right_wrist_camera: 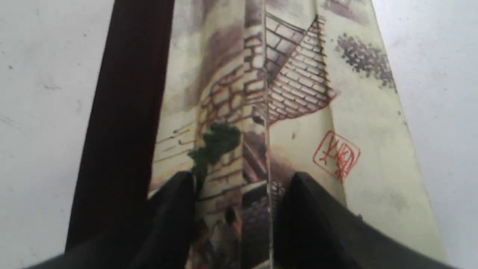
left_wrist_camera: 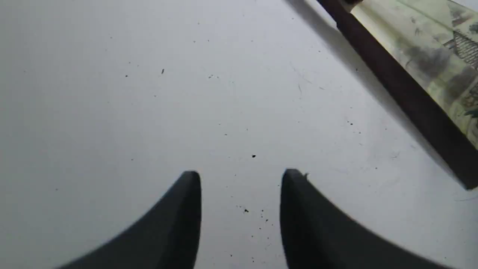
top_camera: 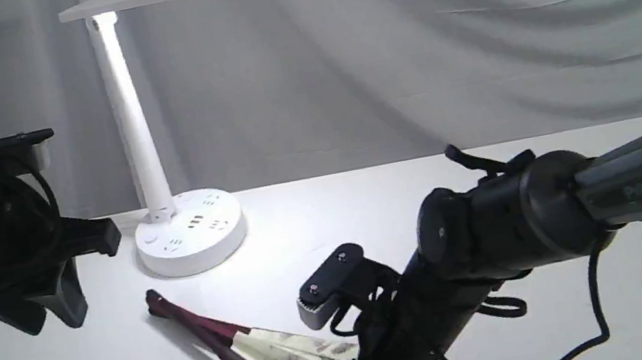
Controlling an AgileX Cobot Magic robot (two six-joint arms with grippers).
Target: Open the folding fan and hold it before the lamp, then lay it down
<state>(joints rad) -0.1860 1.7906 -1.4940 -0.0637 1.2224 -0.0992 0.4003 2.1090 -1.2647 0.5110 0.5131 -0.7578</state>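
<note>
The folding fan (top_camera: 285,355) lies on the white table, only partly spread, with its pivot end toward the lamp (top_camera: 140,145). Its maroon outer rib (right_wrist_camera: 123,123) runs beside the cream leaf painted with brick houses and a red seal. My right gripper (right_wrist_camera: 241,179) hovers over the wide end of the leaf, its fingers apart on either side of a raised pleat; the exterior view hides its fingertips behind the arm. My left gripper (left_wrist_camera: 241,175) is open over bare table to the left of the fan (left_wrist_camera: 410,86), holding nothing. The lamp is lit and stands at the back left.
The lamp's round base (top_camera: 189,231) with sockets sits just beyond the fan's pivot. A grey cloth backdrop (top_camera: 435,43) hangs behind the white table (top_camera: 365,211). The right arm's black cable (top_camera: 596,303) trails over the table at the front right.
</note>
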